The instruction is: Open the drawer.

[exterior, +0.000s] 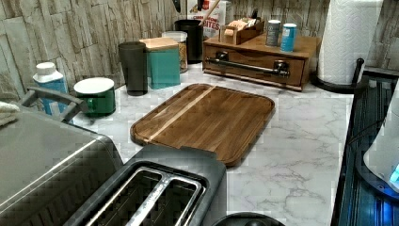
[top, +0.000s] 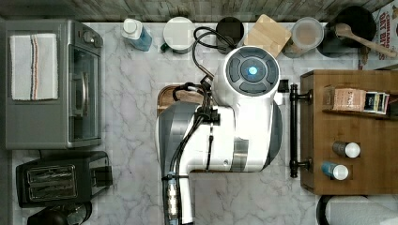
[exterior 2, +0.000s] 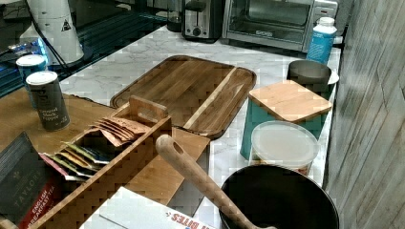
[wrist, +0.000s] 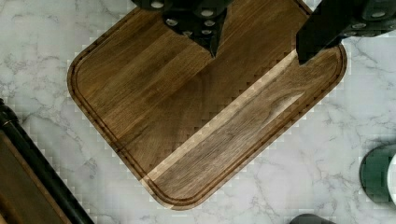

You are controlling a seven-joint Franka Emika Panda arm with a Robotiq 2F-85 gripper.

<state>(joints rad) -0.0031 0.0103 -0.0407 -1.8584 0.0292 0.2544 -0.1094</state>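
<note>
The drawer (exterior: 244, 75) sits shut in a low brown wooden box at the back of the counter in the left view. Its long black bar handle (exterior: 249, 67) runs across the front on two black mounts. In the top view the handle (top: 294, 131) lies just right of my white arm (top: 234, 126). My gripper (wrist: 259, 55) hangs open above the cutting board (wrist: 187, 116), nothing between its black fingertips (wrist: 212, 44). The handle (wrist: 42, 172) shows at a corner of the wrist view, apart from the fingers.
Two tins (exterior: 281, 34) and a tea-bag caddy (exterior: 240, 28) stand on the drawer box. A paper towel roll (exterior: 348, 37), teal canister (exterior: 162, 63), dark cup (exterior: 134, 66) and green mug (exterior: 96, 94) line the counter. A toaster (top: 51, 180) and toaster oven (top: 51, 84) stand at the top view's left.
</note>
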